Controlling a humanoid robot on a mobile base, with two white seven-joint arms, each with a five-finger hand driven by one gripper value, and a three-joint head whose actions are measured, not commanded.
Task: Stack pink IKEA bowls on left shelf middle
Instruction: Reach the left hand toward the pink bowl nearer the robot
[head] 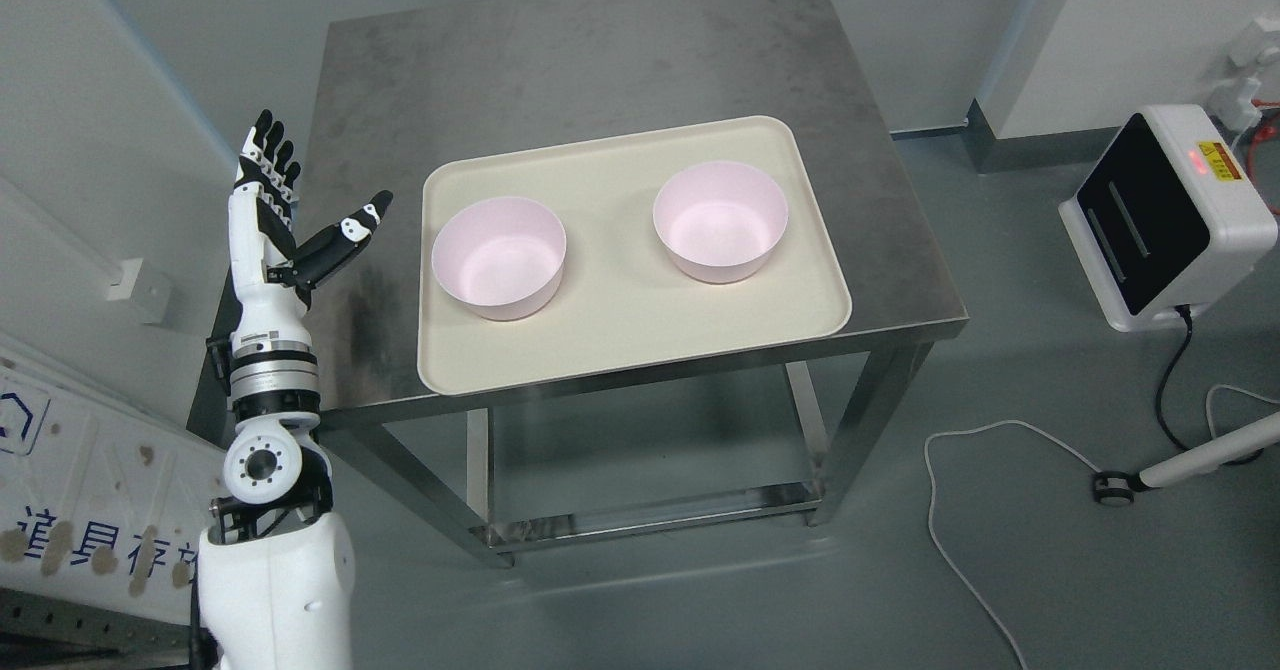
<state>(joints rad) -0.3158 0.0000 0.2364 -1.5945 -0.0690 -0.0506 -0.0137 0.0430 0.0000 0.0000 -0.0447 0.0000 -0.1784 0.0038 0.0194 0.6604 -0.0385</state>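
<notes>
Two pink bowls stand upright and apart on a cream tray (600, 350) on a steel table. One pink bowl (498, 256) is at the tray's left, the other pink bowl (720, 220) at its right. My left hand (300, 200) is raised at the table's left edge, left of the tray, fingers spread, thumb pointing toward the left bowl, holding nothing. It is clear of the bowl by a short gap. The right arm does not show.
The steel table (600, 60) has bare top behind the tray and a lower shelf rail. A white and black device (1165, 215) with a cable stands on the floor at right. A white panel with print (70, 490) leans at lower left.
</notes>
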